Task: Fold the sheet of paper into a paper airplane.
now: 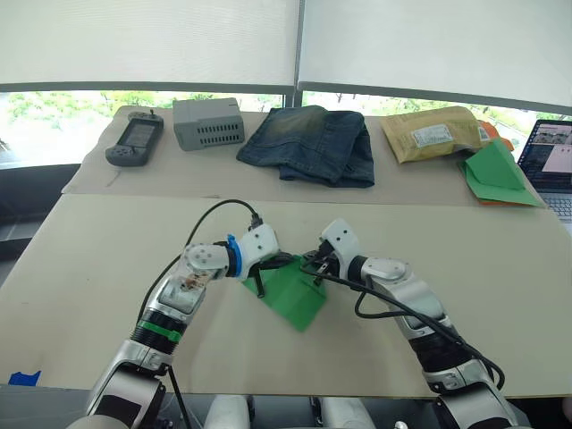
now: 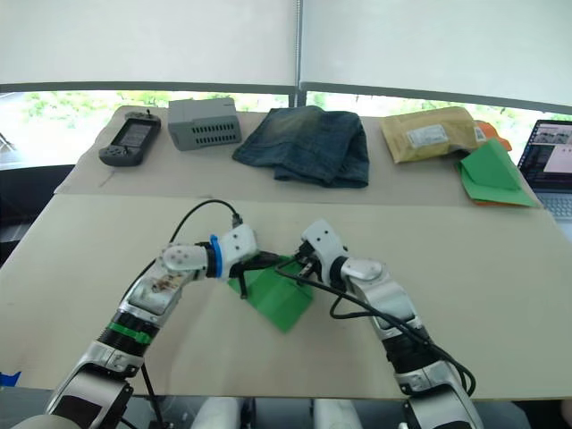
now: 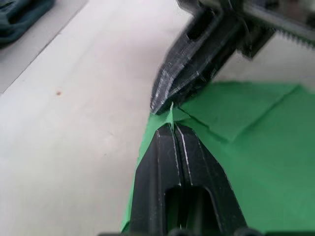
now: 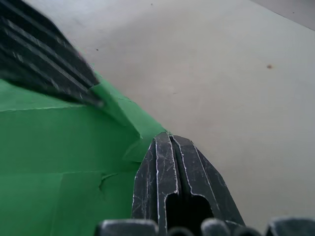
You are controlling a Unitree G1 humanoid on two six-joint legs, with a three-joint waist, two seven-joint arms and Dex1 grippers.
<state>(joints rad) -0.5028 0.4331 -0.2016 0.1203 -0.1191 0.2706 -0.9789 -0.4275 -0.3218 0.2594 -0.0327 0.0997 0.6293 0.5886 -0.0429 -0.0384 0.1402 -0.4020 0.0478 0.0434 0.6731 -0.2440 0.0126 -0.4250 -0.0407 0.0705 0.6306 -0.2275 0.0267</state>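
Hidden: the far corner of the sheet of paper (image 1: 295, 293) is covered by both end effectors where they meet; the laptop (image 1: 552, 159) is cut off by the frame edge.
Left end effector (image 3: 172, 129): fingers pressed together, pinching a thin upturned edge of the sheet at the tip.
Right end effector (image 4: 169, 139): fingers closed flat together, tip at the sheet's folded corner; whether paper lies between them cannot be told.
Sheet position: on the counter (image 1: 107, 268), directly under and between both tips, spreading toward the robot.
Sheet look: bright green, partly folded, overlapping flaps with creases.
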